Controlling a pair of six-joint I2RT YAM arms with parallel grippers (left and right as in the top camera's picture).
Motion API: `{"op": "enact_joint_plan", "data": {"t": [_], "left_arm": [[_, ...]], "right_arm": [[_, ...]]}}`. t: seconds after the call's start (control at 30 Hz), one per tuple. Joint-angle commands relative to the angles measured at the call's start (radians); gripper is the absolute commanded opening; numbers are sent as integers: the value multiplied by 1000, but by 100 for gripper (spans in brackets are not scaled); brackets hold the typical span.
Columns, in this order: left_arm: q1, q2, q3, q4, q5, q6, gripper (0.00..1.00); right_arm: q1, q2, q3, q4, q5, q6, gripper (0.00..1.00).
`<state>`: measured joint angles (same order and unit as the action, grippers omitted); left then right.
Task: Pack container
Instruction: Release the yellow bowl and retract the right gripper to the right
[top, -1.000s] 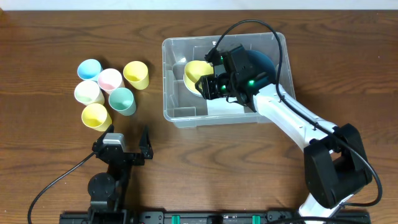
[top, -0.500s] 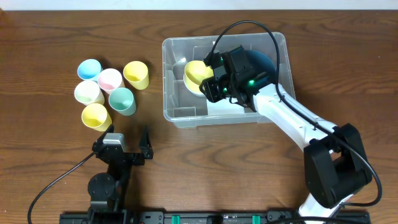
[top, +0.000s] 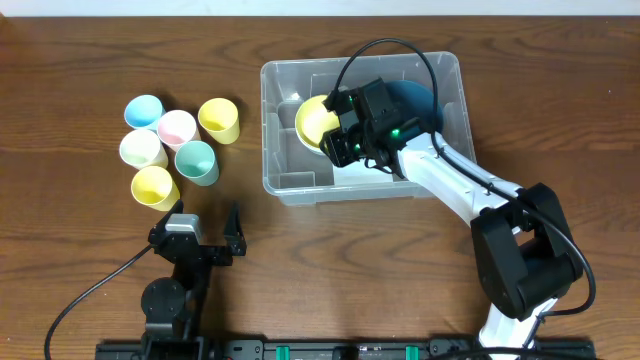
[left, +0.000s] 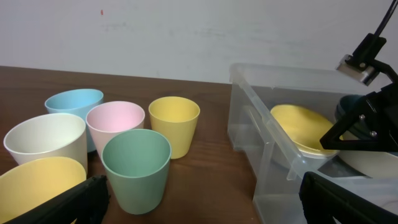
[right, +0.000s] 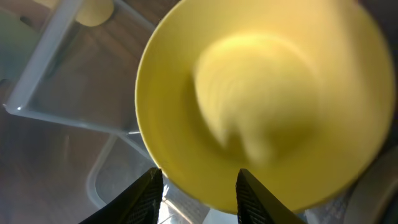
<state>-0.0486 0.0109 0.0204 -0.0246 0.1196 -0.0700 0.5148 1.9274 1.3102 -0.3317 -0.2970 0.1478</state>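
The clear container (top: 275, 180) sits at the table's middle right. Inside it a yellow bowl (top: 314, 117) tilts with its right edge raised, also seen as the yellow bowl (left: 303, 124) from the left wrist. My right gripper (top: 338, 140) is at that raised edge. In the right wrist view the gripper (right: 200, 174) straddles the rim of the bowl (right: 261, 93), one finger over the inside and one outside, part open. My left gripper (top: 205, 222) rests open near the front edge, with nothing between its fingers (left: 81, 199).
Several cups cluster left of the container: blue (top: 143, 110), pink (top: 177, 127), yellow (top: 218, 119), white (top: 141, 148), green (top: 196, 161), yellow (top: 154, 186). A dark blue bowl (top: 415, 98) lies in the container's right part under the right arm.
The right gripper has lowered a little over the yellow bowl and narrowed on its rim. The bowl now stands less tilted. The left arm has not moved.
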Motion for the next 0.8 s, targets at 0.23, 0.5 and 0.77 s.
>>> {"op": "enact_joint_plan", "data": {"t": [0.23, 0.5, 0.77], "left_arm": [[-2, -6, -16, -35, 7, 17, 98], [-2, -6, -16, -35, 7, 17, 98], [-2, -6, -16, -35, 7, 17, 98]], "right_arm": [[16, 0, 153, -108, -47, -20, 37], [-21, -43, 539, -460, 7, -21, 44], [-252, -78, 743, -760, 207, 149, 72]]}}
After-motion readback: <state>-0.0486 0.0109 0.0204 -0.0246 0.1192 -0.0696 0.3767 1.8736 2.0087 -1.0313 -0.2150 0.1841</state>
